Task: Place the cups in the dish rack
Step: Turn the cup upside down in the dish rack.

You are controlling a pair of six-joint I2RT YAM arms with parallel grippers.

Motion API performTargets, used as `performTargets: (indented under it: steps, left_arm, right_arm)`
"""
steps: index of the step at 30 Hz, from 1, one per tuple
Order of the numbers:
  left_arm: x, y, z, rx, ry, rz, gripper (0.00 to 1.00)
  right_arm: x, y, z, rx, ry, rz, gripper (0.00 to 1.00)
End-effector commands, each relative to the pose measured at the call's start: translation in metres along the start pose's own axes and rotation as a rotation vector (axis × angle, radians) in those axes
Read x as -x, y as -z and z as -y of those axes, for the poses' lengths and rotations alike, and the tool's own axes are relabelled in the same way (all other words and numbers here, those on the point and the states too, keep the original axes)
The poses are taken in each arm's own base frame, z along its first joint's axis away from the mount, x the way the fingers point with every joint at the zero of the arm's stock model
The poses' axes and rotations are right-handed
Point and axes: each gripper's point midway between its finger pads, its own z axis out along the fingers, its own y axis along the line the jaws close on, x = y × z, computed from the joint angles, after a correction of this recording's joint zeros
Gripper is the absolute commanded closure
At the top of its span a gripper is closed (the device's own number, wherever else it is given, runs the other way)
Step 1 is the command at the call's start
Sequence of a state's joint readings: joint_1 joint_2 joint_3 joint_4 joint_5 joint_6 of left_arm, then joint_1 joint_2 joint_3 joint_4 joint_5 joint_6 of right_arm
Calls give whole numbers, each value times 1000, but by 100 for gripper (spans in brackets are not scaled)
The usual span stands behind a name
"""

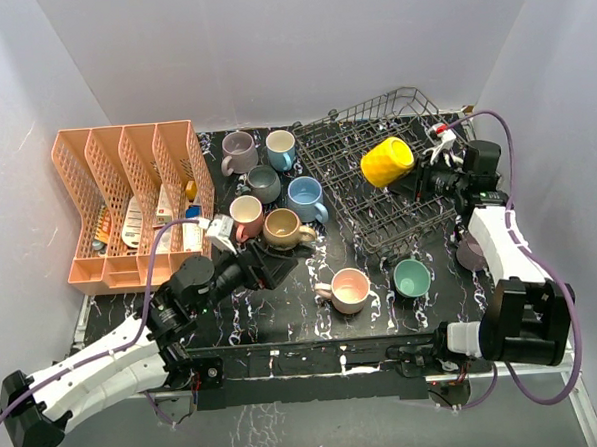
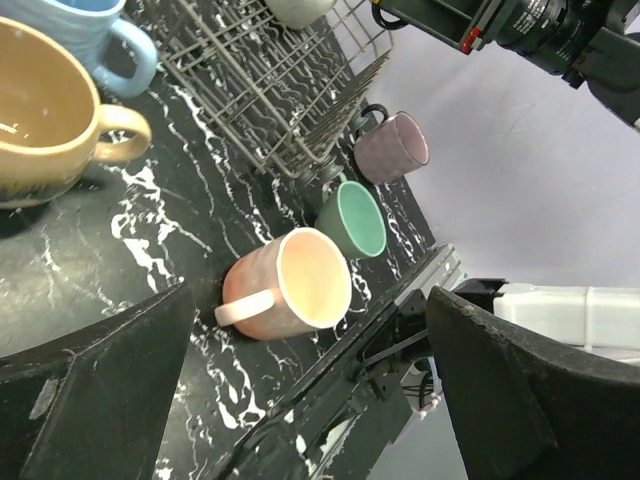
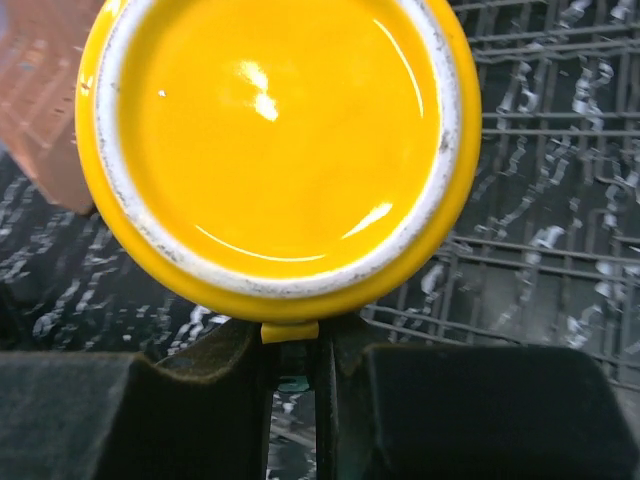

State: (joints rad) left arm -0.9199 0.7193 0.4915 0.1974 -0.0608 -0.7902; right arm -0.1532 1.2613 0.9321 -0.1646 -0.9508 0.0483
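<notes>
Because our right tool (image 1: 418, 180) pinches the yellow cup (image 1: 387, 162) narrowly by its handle, the cup hangs tipped on its side over the dish rack (image 1: 347, 151), suited, we judge, to landing between tines. Our left tool (image 1: 273, 266) stands wide and empty above the tabletop (image 1: 284, 319), facing the pink cup (image 1: 349, 289), probably our next pick.

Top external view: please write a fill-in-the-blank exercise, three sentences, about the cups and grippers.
1. The right gripper holds the cup coloured ____ over the dish rack.
2. The left gripper has jaws that stand ____.
3. In front of the rack, the green cup stands beside the ____ one.
Missing words: yellow; open; pink.
</notes>
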Motion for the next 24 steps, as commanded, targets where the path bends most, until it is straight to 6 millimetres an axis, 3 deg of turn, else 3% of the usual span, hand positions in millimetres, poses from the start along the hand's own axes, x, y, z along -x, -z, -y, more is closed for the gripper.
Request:
performTargets:
  steps: [1,8,15,24]
  left_arm:
    - [0,15,-12,42,29,22,3]
    - [8,30,-19,59,29,83,3]
    - [8,36,-25,69,39,102,3]
    - [8,35,-27,81,35,105,3]
  right_arm:
    - [27,2,46,-194,228,15,92]
    - [21,-4,101,-361,271,-51,92]
    - [6,-14,143,-434,278,-121,92]
    - [-13,-18,172,-494,293,-191,92]
